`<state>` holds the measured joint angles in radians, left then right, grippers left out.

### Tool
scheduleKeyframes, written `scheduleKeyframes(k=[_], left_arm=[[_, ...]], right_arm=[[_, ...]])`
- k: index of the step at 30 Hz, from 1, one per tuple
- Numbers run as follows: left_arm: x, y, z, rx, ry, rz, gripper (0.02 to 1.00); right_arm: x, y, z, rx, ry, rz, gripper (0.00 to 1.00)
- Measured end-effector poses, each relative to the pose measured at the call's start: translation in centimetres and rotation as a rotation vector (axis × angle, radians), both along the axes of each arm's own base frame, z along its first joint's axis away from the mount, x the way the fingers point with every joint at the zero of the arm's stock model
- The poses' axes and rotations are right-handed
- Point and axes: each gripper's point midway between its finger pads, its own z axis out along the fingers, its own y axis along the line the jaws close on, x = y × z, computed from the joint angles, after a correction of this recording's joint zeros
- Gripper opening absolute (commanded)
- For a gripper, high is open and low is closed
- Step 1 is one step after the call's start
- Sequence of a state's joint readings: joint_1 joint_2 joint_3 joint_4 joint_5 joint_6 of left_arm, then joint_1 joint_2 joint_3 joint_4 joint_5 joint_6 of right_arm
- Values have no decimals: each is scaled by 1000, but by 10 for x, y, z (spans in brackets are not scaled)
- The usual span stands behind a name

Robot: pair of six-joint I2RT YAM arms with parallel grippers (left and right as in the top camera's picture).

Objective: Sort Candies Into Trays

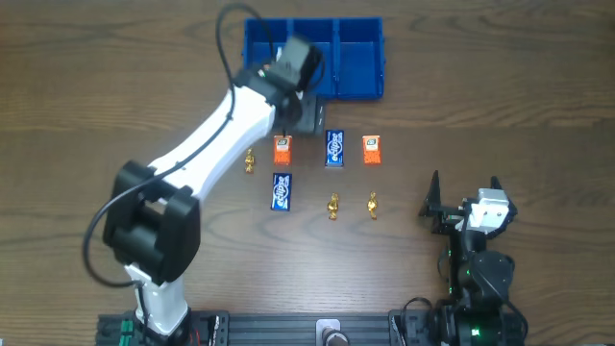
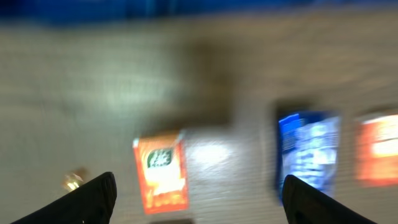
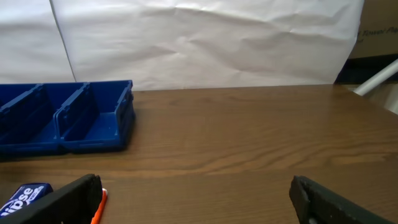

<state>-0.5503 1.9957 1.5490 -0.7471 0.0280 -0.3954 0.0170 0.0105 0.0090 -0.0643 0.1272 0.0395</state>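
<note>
A blue three-bin tray (image 1: 317, 93) stands at the far middle of the table. In front of it lie two orange packets (image 1: 282, 149) (image 1: 372, 148), two blue packets (image 1: 334, 148) (image 1: 282, 191) and three small gold candies (image 1: 250, 160) (image 1: 333, 206) (image 1: 372, 204). My left gripper (image 1: 300, 123) hovers open and empty just before the tray. In its wrist view the gripper (image 2: 199, 202) is above an orange packet (image 2: 161, 171) and a blue packet (image 2: 308, 155). My right gripper (image 1: 464, 197) rests open and empty at the near right.
In the right wrist view, the open right gripper (image 3: 193, 205) faces bare wooden table, with the tray (image 3: 93, 140) and a blue packet (image 3: 25, 196) off to one side. A white sheet hangs behind the table. Free table lies right of the candies.
</note>
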Motion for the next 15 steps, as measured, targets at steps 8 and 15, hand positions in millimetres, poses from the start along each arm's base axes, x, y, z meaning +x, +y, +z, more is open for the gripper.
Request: scheduleKeyframes(k=[8, 15], left_arm=[[-38, 23, -55, 74, 138, 44, 833], [-37, 23, -58, 66, 132, 57, 776]], right_arm=[[0, 0, 0, 0, 0, 0, 998], [0, 0, 0, 0, 0, 0, 998]])
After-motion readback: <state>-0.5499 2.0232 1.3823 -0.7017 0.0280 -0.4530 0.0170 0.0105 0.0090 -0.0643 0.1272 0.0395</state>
